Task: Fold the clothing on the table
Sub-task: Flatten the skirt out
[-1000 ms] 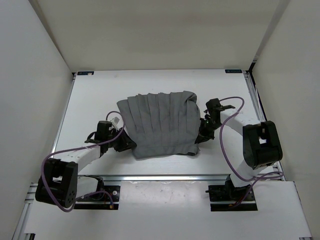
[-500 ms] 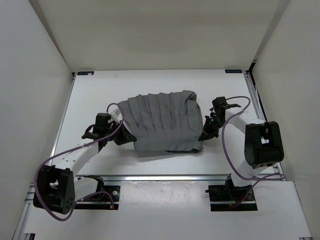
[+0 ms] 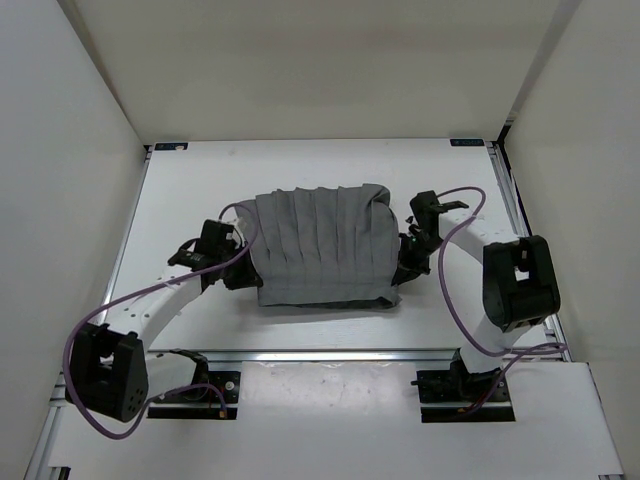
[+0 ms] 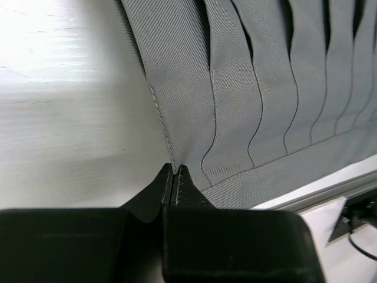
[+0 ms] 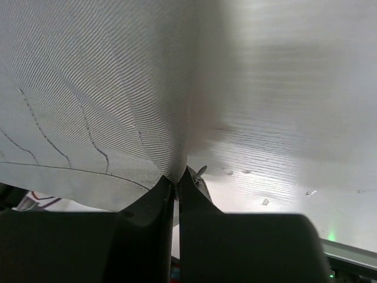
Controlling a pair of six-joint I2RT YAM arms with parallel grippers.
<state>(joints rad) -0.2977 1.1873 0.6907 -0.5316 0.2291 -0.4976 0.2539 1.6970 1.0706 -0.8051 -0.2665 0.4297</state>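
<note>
Left gripper [image 3: 250,281] was pinched shut on the clothing [image 3: 320,245] at its 8 o'clock corner, and the right gripper [image 3: 402,270] was clamped on its 4 o'clock edge. The garment lay mid-table [image 3: 180,190] with bare surface all round. Purple cables [image 3: 452,300] looped beside both arms. Only the wrist views showed the fingertips [image 4: 182,177] biting cloth.

The pleated skirt [image 3: 322,245] is showing medium grey, with a fine diagonal twill weave and darker lines running down its pleats. The table [image 3: 200,185] is gleaming white, edged by a silver rail [image 3: 330,354]. Purple cables [image 3: 443,280] are standing out against white arms [image 3: 160,310] with black joints; the left gripper [image 4: 175,171] and right gripper [image 5: 177,175] are showing black
</note>
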